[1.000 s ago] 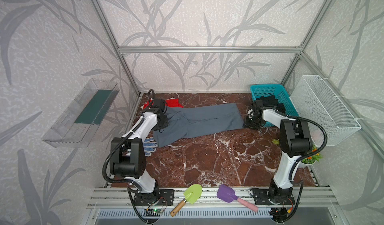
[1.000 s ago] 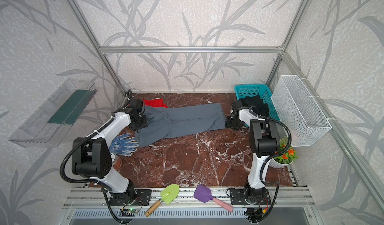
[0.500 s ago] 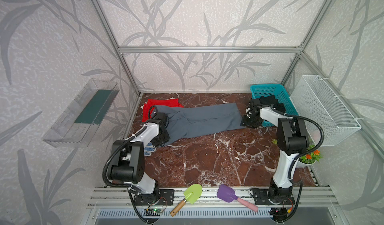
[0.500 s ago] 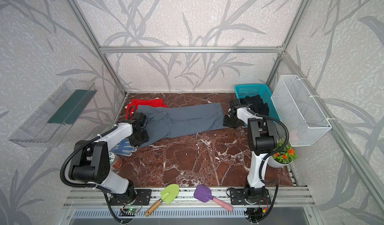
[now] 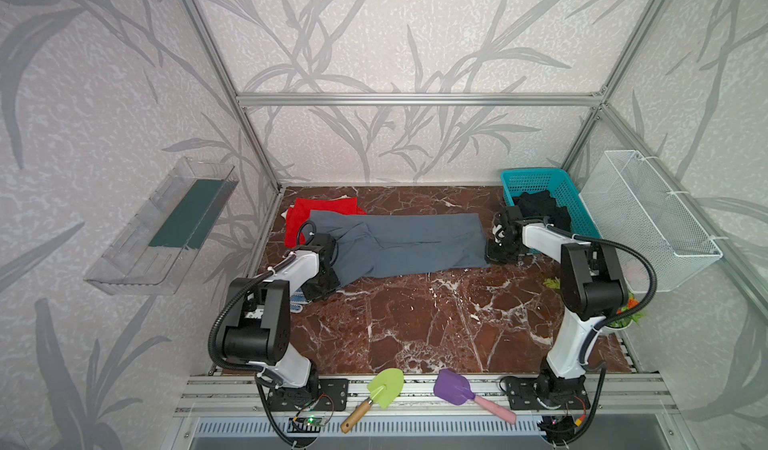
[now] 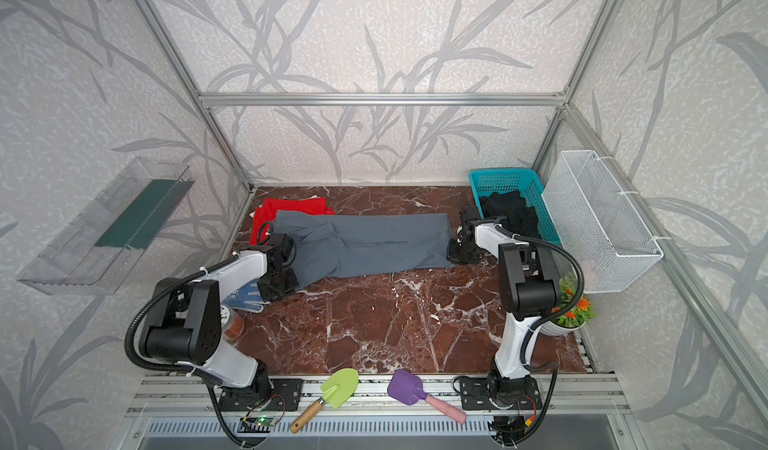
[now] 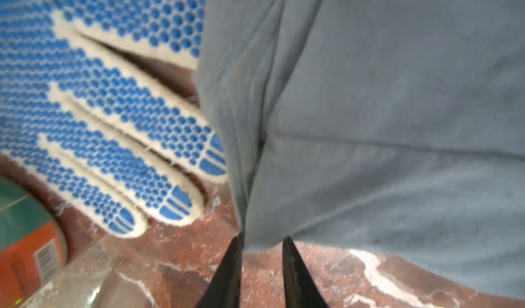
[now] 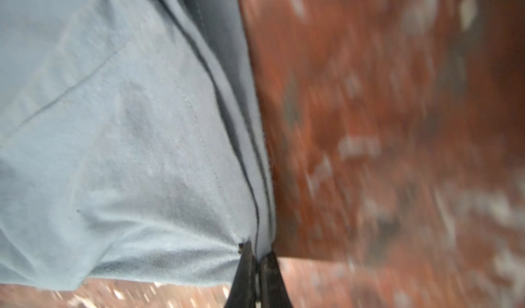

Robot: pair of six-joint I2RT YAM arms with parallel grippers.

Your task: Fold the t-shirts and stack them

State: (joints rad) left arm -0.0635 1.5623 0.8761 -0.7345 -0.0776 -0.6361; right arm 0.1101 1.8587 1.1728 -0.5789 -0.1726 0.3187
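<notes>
Clamped right gripper (image 8: 257, 258) fully on grey-blue t-shirt (image 5: 407, 240) hem | Straddled opposite corner with left gripper (image 7: 262, 252), narrowly parted, hold unclear | Likely needed level, taut lift.

So the stretched t-shirt (image 5: 407, 240) lies across the table (image 5: 415, 323) from 10 to 2 o'clock. The second t-shirt (image 5: 299, 219) sits partly under its 11 o'clock end. The third t-shirt (image 5: 536, 207) is in the basket (image 5: 532, 172) at 1-2. The glove (image 7: 113, 107) is at 9, tucked under the stretched one's edge. The flowerpot (image 6: 569, 315) is at 4.
</notes>
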